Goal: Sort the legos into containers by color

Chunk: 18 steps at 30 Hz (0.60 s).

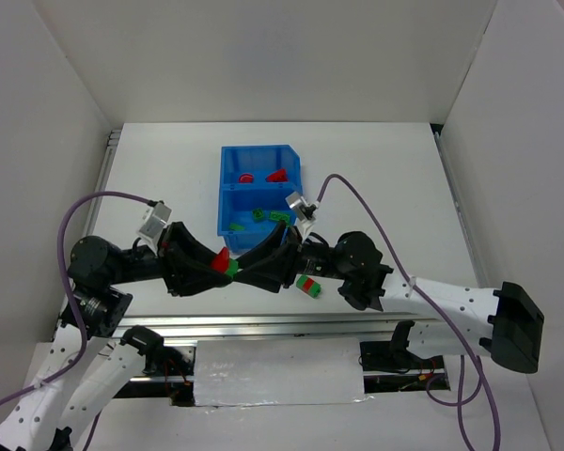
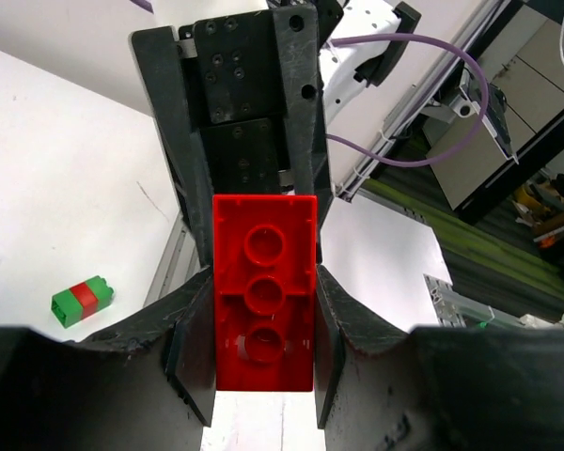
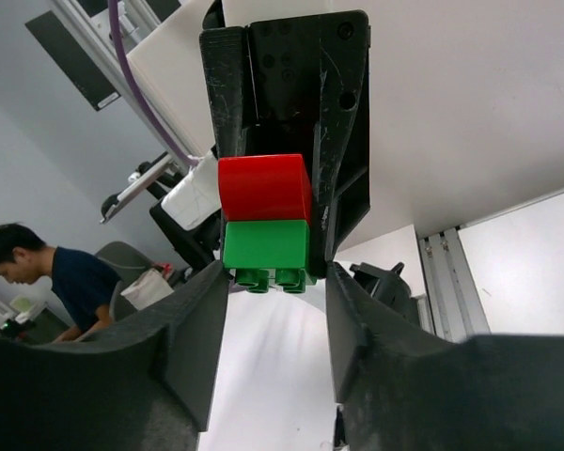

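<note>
Blue bin (image 1: 259, 185) in top view alone

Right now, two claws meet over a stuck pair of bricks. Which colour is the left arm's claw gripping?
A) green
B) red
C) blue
B: the left gripper is clamped on the red lego, while the green lego joined to it sits between the fingers of the right gripper.

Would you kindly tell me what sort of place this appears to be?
Probably a robotics lab: white panels box in the table, an aluminium rail edges it, and a person is visible beyond.
</note>
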### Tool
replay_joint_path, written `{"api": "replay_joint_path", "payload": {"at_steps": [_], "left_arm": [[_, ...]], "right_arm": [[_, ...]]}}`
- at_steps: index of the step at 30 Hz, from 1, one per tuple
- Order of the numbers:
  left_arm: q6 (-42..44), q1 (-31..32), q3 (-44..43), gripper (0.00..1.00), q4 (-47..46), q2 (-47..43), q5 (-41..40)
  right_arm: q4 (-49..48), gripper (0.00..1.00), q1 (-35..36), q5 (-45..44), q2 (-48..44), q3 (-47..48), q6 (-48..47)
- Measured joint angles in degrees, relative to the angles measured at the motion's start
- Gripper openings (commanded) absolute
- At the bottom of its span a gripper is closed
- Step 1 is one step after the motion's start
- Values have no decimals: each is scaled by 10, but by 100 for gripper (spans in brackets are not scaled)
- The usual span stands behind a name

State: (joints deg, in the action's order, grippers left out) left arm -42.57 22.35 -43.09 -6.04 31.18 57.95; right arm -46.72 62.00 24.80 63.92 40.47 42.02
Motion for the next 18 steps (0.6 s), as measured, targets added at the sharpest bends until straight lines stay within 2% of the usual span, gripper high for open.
{"api": "replay_joint_path", "payload": {"at_steps": [3,5,18], "left_arm": [[-11,-3,0,0,-8,0,0],[-14,-5,0,0,-17,0,1],[7,-6,-7,0,12,-2,-11]], "right_arm": [[-22,41,-1,-2,11,0,8],[-42,47,-1,-4,17,0,12],[-57,49,5,-27,23,-7,13]]}}
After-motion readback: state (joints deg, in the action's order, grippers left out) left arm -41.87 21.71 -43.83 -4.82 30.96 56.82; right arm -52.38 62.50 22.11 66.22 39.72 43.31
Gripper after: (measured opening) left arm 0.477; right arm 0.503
